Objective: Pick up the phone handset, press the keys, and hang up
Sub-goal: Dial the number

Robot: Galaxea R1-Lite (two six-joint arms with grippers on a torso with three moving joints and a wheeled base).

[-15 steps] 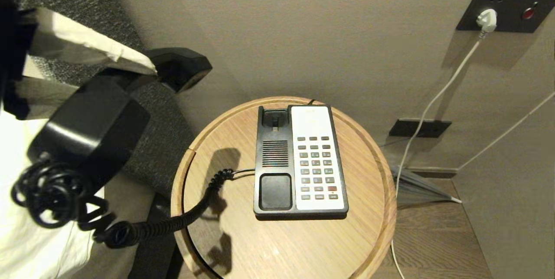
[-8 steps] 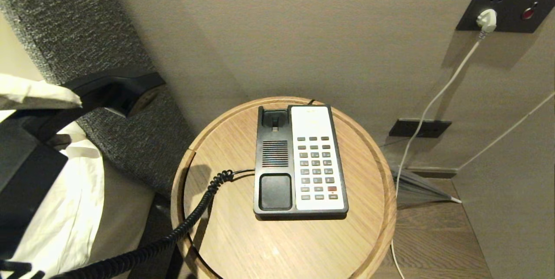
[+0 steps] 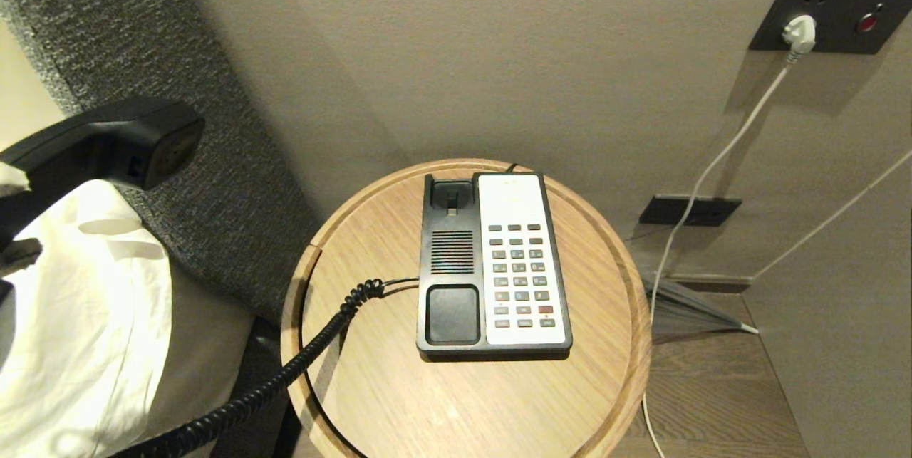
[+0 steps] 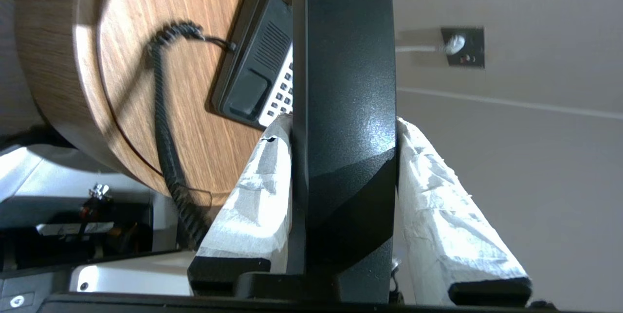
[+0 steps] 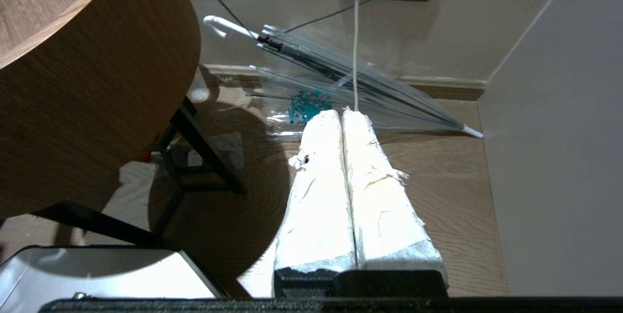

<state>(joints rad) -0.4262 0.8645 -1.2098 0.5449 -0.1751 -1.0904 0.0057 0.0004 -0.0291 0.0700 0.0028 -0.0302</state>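
Observation:
The black phone handset (image 3: pixel 121 141) hangs in the air at the far left, off the table, over the bedding. In the left wrist view my left gripper (image 4: pixel 343 125) is shut on the handset (image 4: pixel 345 60), its white-taped fingers (image 4: pixel 258 181) pressed against both sides of the bar. The coiled cord (image 3: pixel 313 351) runs from the phone base (image 3: pixel 452 266) across the round wooden table (image 3: pixel 399 401) and off its lower left edge. The grey keys (image 3: pixel 520 280) sit on the base's white panel, and the cradle is empty. My right gripper (image 5: pixel 343 113) is shut and empty, low beside the table.
A grey upholstered headboard (image 3: pixel 178 87) and white bedding (image 3: pixel 85 315) lie left of the table. A wall socket holds a white plug (image 3: pixel 801 30). A clear umbrella (image 5: pixel 340 79) lies on the floor by the wall, near the table's dark legs (image 5: pixel 204 157).
My left gripper has carried the handset from close in front of the camera out to the far left. The bunched cord has pulled out into a straighter line. The right arm has not moved.

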